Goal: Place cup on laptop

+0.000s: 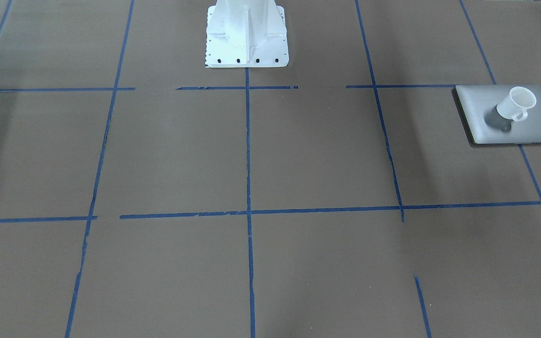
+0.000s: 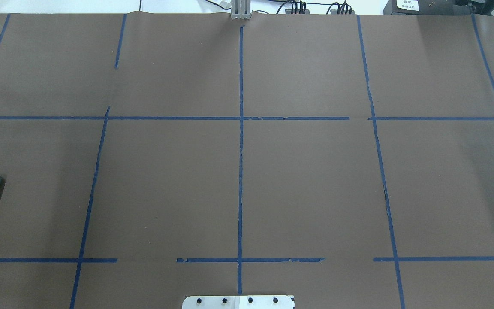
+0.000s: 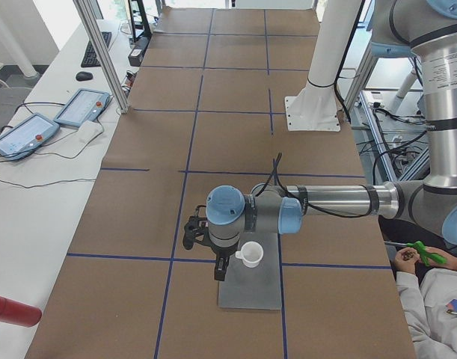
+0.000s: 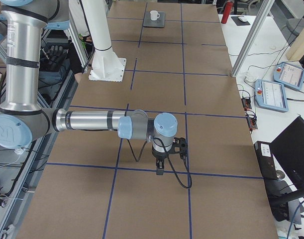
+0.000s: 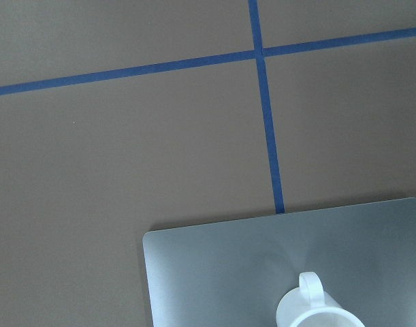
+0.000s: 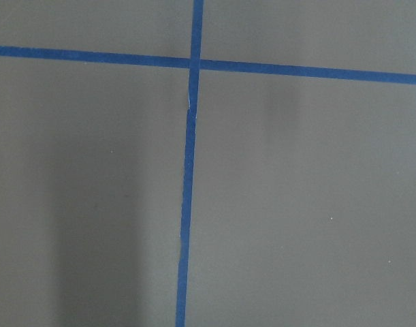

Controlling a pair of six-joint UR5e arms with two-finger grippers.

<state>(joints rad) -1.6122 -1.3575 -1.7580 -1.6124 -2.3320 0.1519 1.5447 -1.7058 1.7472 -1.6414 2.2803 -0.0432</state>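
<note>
On the grey laptop (image 1: 536, 126), cut off in the view from above, the little white cup (image 1: 516, 104) stands upright, and I cannot tell if the left gripper (image 3: 220, 273) near it or the far right gripper (image 4: 159, 171) is pinched or loose.

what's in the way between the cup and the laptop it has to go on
Nothing visible stands in the way. The cup already stands upright on the laptop, resting directly on its closed lid.
</note>
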